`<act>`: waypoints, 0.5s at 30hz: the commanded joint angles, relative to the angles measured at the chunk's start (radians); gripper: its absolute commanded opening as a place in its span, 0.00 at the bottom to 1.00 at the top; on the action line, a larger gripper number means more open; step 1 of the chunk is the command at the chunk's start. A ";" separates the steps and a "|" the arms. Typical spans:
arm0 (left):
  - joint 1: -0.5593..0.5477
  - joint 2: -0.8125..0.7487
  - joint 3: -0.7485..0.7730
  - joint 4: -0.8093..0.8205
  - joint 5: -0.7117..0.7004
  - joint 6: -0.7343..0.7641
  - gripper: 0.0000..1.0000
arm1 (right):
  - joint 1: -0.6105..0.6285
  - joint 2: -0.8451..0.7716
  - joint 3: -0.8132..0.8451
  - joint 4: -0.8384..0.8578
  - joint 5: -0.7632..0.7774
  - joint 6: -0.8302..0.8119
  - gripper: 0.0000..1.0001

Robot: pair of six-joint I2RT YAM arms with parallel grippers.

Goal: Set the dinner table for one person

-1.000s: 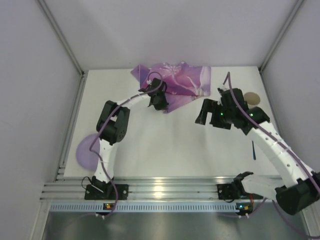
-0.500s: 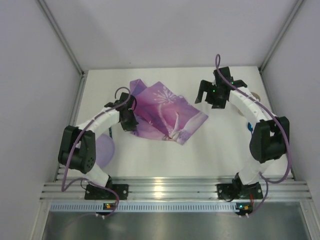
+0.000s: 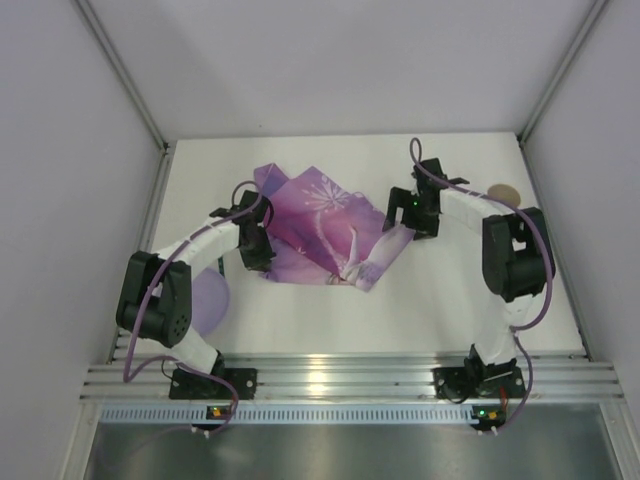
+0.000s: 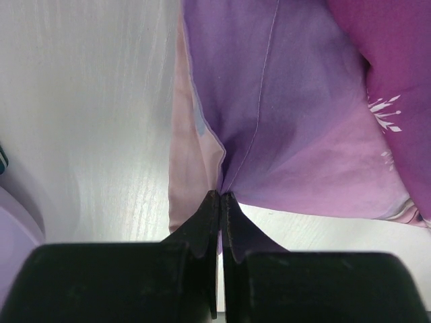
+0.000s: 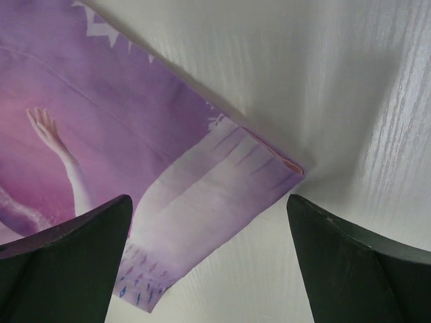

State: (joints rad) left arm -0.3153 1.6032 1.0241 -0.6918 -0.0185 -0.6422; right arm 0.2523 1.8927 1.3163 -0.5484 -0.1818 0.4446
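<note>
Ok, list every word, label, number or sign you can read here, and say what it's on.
No readable text in any view. The placemat shows only pictures, a cartoon figure and snowflake shapes, with no lettering. The dinner table bears no markings.

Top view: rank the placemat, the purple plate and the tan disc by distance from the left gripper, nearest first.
1. placemat: pinched at its left edge by the left gripper.
2. purple plate: near left, partly under the left arm.
3. tan disc: far right side.
</note>
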 commanded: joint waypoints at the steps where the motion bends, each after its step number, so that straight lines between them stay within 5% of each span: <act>1: -0.001 -0.017 0.044 -0.041 0.009 0.029 0.00 | -0.001 0.023 0.040 0.061 0.039 -0.029 0.98; 7: -0.001 -0.006 0.056 -0.052 0.009 0.044 0.00 | -0.008 0.052 0.080 0.018 0.222 -0.026 0.99; 15: -0.001 -0.015 0.048 -0.060 0.003 0.052 0.00 | 0.007 0.115 0.081 0.064 0.117 0.009 0.97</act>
State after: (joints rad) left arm -0.3153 1.6035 1.0496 -0.7208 -0.0154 -0.6025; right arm 0.2489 1.9705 1.3903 -0.5289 -0.0231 0.4381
